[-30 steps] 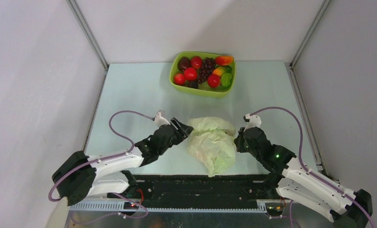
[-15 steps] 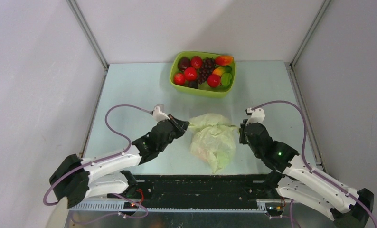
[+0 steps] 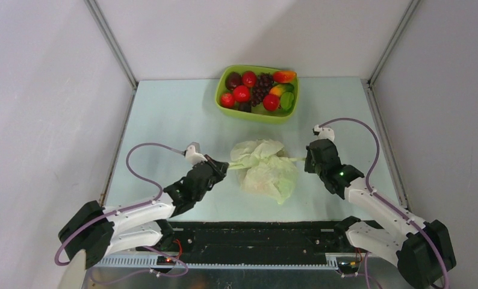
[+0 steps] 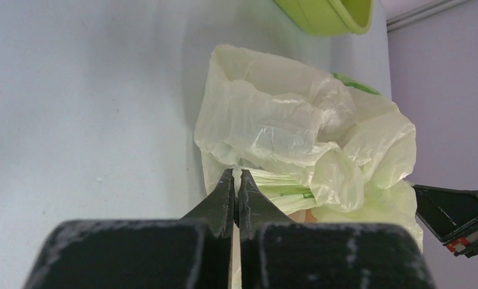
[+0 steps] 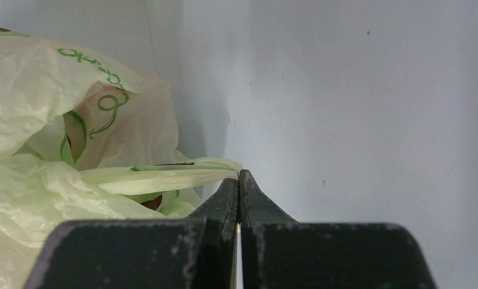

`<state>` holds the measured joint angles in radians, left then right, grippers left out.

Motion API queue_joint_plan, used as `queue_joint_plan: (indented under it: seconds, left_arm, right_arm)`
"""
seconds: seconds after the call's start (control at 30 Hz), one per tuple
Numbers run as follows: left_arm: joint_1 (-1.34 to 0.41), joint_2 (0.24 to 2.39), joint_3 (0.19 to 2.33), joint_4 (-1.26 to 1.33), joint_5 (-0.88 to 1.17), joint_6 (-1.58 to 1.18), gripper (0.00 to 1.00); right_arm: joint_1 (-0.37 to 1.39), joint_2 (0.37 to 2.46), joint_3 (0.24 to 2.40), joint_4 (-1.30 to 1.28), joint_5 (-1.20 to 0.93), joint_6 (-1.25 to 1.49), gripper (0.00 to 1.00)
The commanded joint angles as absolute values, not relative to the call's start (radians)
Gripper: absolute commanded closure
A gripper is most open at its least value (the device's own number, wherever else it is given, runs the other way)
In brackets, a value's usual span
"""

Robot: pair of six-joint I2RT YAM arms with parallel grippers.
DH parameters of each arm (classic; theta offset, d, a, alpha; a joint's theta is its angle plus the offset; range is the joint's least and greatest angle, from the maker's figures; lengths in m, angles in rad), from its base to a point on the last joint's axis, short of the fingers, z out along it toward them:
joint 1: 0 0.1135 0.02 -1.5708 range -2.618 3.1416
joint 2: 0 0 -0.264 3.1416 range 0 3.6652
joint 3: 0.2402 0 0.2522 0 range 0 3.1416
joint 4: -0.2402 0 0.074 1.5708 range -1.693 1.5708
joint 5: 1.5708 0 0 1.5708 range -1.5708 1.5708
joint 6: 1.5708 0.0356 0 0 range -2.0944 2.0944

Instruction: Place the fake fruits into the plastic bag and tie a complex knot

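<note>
The pale yellow-green plastic bag lies crumpled mid-table. My left gripper is shut on the bag's left handle, and my right gripper is shut on the right handle, which is pulled into a taut strip. A peach-brown shape shows through the film. The fake fruits sit in the lime tray: red apples, purple grapes, a dark plum, an orange-pink peach. No knot is in view.
The tray stands at the table's far middle, beyond the bag; its corner shows in the left wrist view. Grey walls close the table's left, right and back. A black rail runs along the near edge between the arm bases.
My left gripper has shut on the bag's left handle. Both grippers moved apart, stretching the bag's handles sideways.
</note>
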<state>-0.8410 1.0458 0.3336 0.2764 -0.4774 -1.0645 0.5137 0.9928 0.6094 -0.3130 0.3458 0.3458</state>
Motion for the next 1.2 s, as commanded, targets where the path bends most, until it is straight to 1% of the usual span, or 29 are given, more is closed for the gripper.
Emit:
queue_joint_plan:
  seconds: [0.0, 0.13, 0.27, 0.37, 0.43, 0.5, 0.7, 0.93, 1.0, 1.03, 1.17]
  left_arm:
    - [-0.788, 1.027, 0.371, 0.21, -0.683, -0.927, 1.0]
    - [-0.788, 0.985, 0.479, 0.181, -0.678, -0.792, 1.0]
    - [-0.787, 0.911, 0.508, 0.19, -0.657, -0.672, 1.0]
    - [-0.77, 0.879, 0.446, 0.2, -0.662, -0.707, 1.0]
    - [-0.747, 0.879, 0.382, 0.228, -0.641, -0.754, 1.0]
    - [-0.735, 0.89, 0.316, 0.257, -0.647, -0.778, 1.0]
    - [-0.681, 0.94, 0.248, 0.321, -0.634, -0.769, 1.0]
    - [-0.656, 0.894, 0.258, 0.298, -0.62, -0.732, 1.0]
    - [-0.653, 0.839, 0.271, 0.266, -0.6, -0.725, 1.0]
    - [-0.653, 0.8, 0.297, 0.254, -0.595, -0.708, 1.0]
    - [-0.652, 0.754, 0.374, 0.17, -0.58, -0.625, 1.0]
  right_arm:
    - [0.459, 0.952, 0.659, -0.292, 0.498, 0.267, 1.0]
    - [0.476, 0.961, 0.776, -0.294, 0.535, 0.189, 1.0]
    - [0.497, 0.97, 0.843, -0.301, 0.614, 0.122, 1.0]
    - [0.402, 0.994, 0.823, -0.319, 0.549, 0.179, 1.0]
    - [0.373, 1.01, 0.777, -0.289, 0.515, 0.204, 1.0]
    - [0.354, 1.036, 0.732, -0.262, 0.503, 0.223, 1.0]
    - [0.312, 1.119, 0.677, -0.214, 0.475, 0.243, 1.0]
    - [0.302, 1.097, 0.68, -0.199, 0.468, 0.225, 1.0]
    - [0.302, 1.077, 0.693, -0.227, 0.472, 0.217, 1.0]
    - [0.303, 1.052, 0.702, -0.235, 0.474, 0.214, 1.0]
    - [0.32, 1.001, 0.732, -0.25, 0.501, 0.196, 1.0]
